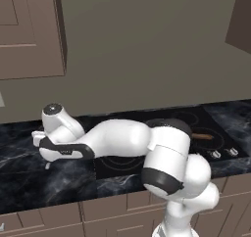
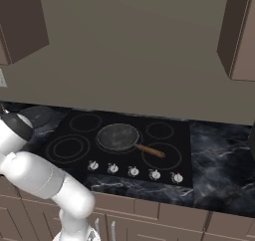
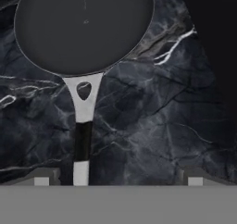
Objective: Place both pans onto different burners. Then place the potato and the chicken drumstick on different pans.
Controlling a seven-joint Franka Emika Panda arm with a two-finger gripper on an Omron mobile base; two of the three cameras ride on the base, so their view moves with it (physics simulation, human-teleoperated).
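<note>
Dark little fingertips of the pincer (image 3: 118,180) are spread wide with nothing between them, hovering just above the black pan (image 3: 83,28), so I'd say it's lining up for a grab. That pan sits flat on the marbled black surface (image 3: 152,126), just off the cooktop's edge, and its short grey-and-black handle (image 3: 83,135) points straight back toward the pincer but lands next to one fingertip, not centred in the gap. My guess is it'll need to shift sideways before closing. Reason it's here at all: this pan hasn't made it onto a burner yet. The other one, the dark grey pan with the wooden handle (image 2: 118,137), is already on the cooktop (image 2: 74,123), sitting on the middle burner, handle angled toward the knobs (image 2: 133,171). Can't spot the potato or drumstick anywhere. Arm-wise, the white arm (image 1: 122,140) is folded low and reaching way out sideways across the cooktop, wrist bent down over the surface beside the cooktop.
</note>
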